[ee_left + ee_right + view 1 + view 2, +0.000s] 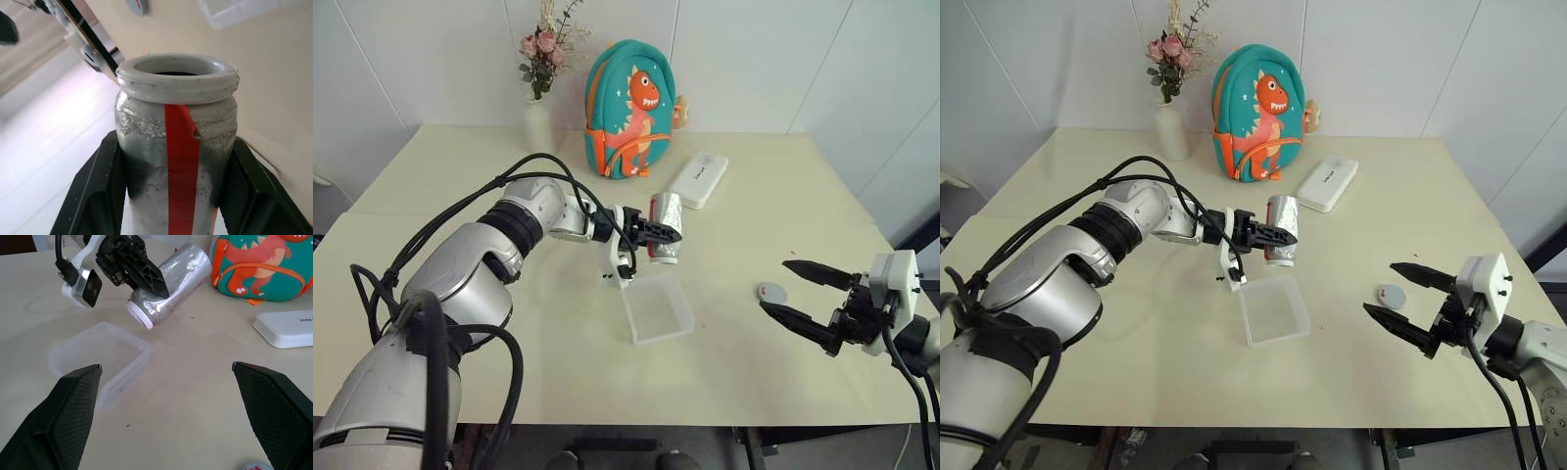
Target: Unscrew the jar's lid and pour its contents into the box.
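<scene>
One left claw [658, 233] clamps the small silver red-striped jar [665, 227], tilted (grey lid [771, 292] off) over the clear plastic box [658, 307]; right claw [796, 291] gapes; pouring likely needs more tilt.

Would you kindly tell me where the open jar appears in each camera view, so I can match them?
Left eye view: jar, centre, in the left claw, above the box.
Right eye view: jar, centre, above the box.
Left wrist view: jar between that claw's fingers, mouth up.
Right wrist view: jar, upper middle, tilted.
Shared landmark: the box.
</scene>
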`<state>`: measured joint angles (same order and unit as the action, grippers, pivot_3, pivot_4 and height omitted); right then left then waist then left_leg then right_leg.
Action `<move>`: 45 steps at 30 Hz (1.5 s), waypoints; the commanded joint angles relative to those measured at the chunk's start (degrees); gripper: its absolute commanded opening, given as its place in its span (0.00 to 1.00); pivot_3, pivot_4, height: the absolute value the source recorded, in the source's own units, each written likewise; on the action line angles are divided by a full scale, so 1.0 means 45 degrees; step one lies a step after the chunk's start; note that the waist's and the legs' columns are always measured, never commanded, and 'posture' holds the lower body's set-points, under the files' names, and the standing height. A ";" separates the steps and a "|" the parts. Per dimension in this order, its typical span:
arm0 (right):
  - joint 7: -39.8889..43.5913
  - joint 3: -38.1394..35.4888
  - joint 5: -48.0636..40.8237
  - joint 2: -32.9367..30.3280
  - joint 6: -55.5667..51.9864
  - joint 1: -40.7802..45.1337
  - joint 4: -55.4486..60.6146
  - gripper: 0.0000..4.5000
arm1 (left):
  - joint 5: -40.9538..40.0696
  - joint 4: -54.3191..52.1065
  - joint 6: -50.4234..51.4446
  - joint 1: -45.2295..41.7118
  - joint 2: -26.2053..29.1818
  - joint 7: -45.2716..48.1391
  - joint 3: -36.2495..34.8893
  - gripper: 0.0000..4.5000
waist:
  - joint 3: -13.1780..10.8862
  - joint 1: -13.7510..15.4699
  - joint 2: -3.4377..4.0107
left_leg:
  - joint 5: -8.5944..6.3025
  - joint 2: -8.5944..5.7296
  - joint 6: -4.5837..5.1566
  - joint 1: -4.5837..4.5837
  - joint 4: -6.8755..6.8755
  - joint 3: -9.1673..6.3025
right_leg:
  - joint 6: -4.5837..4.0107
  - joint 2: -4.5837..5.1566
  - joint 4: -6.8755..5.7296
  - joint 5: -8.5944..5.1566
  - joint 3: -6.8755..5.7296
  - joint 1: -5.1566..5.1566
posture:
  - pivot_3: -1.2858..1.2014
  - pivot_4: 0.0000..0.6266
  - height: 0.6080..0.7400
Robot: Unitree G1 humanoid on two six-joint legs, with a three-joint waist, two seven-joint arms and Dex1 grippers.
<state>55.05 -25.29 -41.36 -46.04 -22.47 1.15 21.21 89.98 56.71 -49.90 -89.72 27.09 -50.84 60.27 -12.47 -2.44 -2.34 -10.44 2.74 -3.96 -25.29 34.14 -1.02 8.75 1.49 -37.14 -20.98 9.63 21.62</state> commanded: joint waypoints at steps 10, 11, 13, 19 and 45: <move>0.0363 0.0016 0.0292 -0.0209 0.0113 0.0577 -0.0489 1.00 | 0.0547 -0.2649 0.0884 -0.0173 0.1403 -0.1704 0.0596 0.45 | 0.0000 0.0237 0.0001 | -0.0001 0.0000 -0.0003 0.0002 0.0007 0.0013 | -0.0002 0.0005 -0.0001 -0.0001 0.0002 -0.0005 | 0.52 0.24 1.00; 0.0375 0.0030 0.0315 -0.0207 0.0119 0.0616 -0.0532 1.00 | 0.0722 -0.2918 0.1221 -0.0076 0.1538 -0.1814 0.0655 0.45 | 0.0000 0.0236 0.0002 | -0.0001 0.0000 -0.0004 0.0004 0.0008 0.0014 | -0.0002 0.0005 -0.0005 -0.0001 0.0002 -0.0005 | 0.52 0.24 1.00; 0.0398 0.0168 0.0412 -0.0182 0.0151 0.0768 -0.0681 1.00 | 0.1129 -0.3527 0.2106 0.0226 0.1733 -0.2183 0.0717 0.45 | 0.0001 0.0221 0.0002 | 0.0000 0.0000 -0.0004 0.0014 0.0012 0.0016 | -0.0002 0.0005 -0.0019 -0.0001 0.0003 -0.0006 | 0.52 0.24 1.00; 0.0481 0.0473 0.0473 -0.0135 0.0135 0.1169 -0.0855 1.00 | 0.1640 -0.5571 0.4270 0.1214 0.2327 -0.2859 0.0206 0.45 | 0.0001 0.0225 0.0003 | 0.0005 0.0000 -0.0001 0.0023 0.0063 0.0016 | -0.0004 0.0005 -0.0086 -0.0002 0.0008 -0.0008 | 0.52 0.24 1.00; 0.0720 0.0848 0.0784 -0.0177 0.0130 0.1917 -0.1333 1.00 | -0.3294 0.0452 0.1173 0.0501 0.0705 -0.0967 -0.2170 0.45 | 0.0001 0.0182 0.0002 | -0.0004 -0.0002 0.0017 0.0015 0.0189 0.0021 | 0.0016 0.0004 -0.0161 0.0008 0.0011 -0.0017 | 0.52 0.24 1.00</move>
<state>58.24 -20.39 -37.65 -46.08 -22.48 9.67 14.81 81.45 56.73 -40.36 -85.65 30.11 -58.21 54.16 -12.47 -1.62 -2.33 -10.46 2.73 -3.88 -25.20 35.00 -0.91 8.83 1.51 -37.86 -20.94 9.68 21.53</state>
